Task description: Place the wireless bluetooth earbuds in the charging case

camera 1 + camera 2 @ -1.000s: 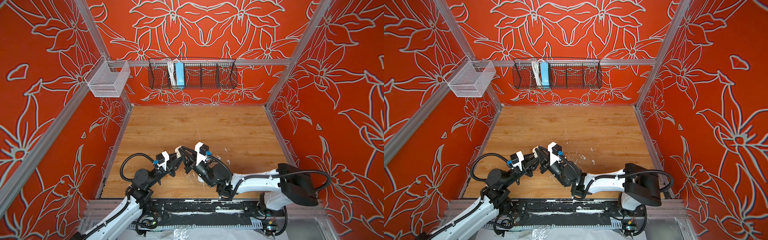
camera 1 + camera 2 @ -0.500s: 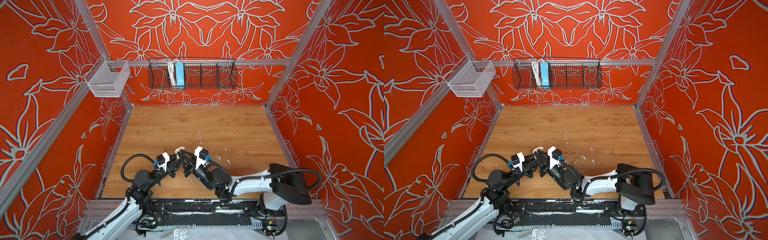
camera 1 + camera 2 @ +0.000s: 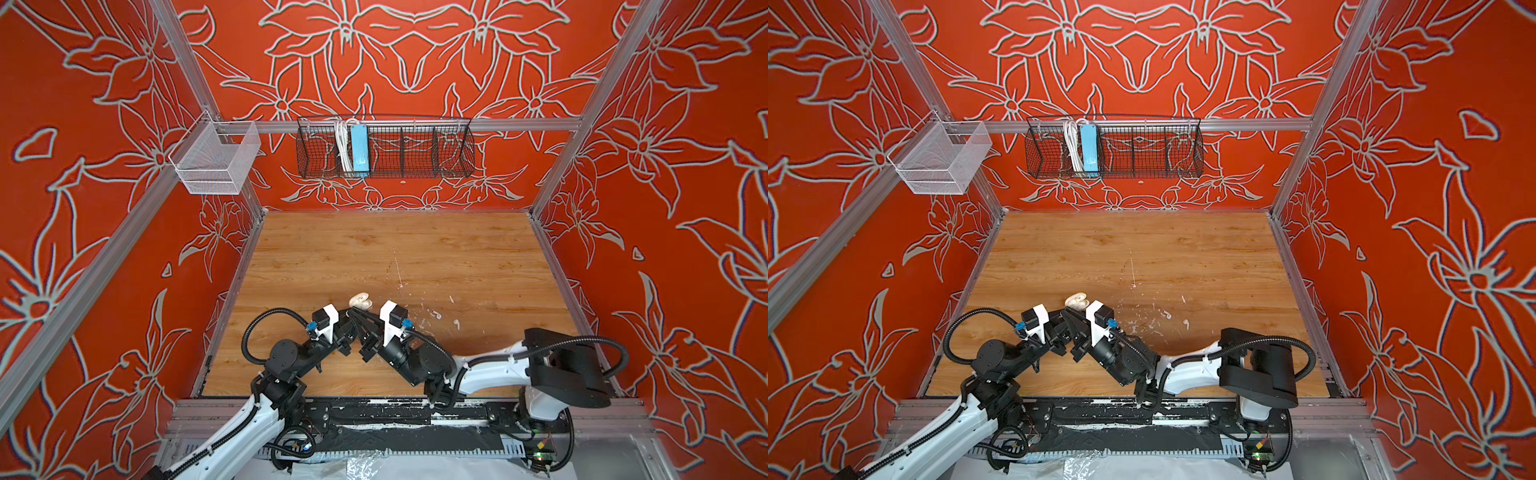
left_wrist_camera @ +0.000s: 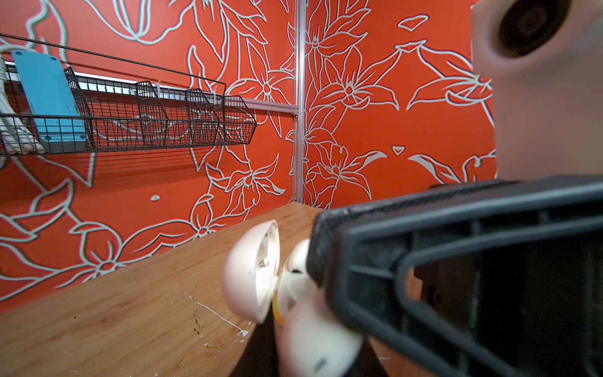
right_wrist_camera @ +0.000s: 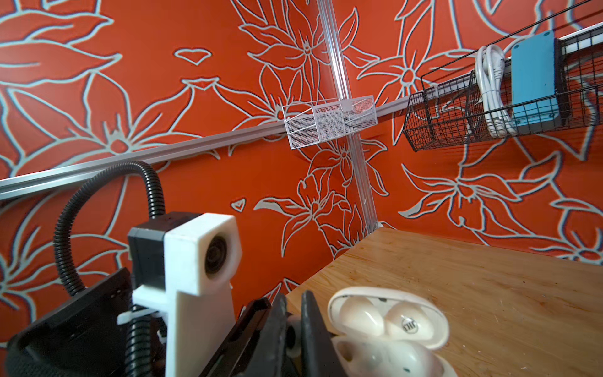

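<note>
charging case (image 3: 359,300): 1, clamshell open, near-centre held above the wood table (image 3: 415,249), just far of both claw tips. In the right wrist view one half stands up and the other lies low. 2 glossy rounded shapes in the raised half are empty hollows of the lid (image 5: 408,323), one with a dark round mark.

left claw (image 3: 351,314): narrow, clamped on the case's low half as far as its wrist view shows.

right claw (image 3: 360,314): pinched nearly shut, right beside the case. A small white piece (image 5: 293,337) shows between black finger blades there; can't tell what it is or whether it's gripped.

Scatter of white specks (image 3: 436,316) right of the claws, too small to identify.

Far wall: 1 black wire basket (image 3: 415,151) holding 1 blue box (image 3: 359,147) and 1 white cable coil (image 3: 341,145). Far-left corner: 1 white mesh basket (image 3: 216,160).

Vs a second ago: right arm (image 3: 498,370) has swung left and pulled its claw nearer, uncovering the case in both top views. Right claw is narrower. left arm (image 3: 291,357) and case unmoved.
</note>
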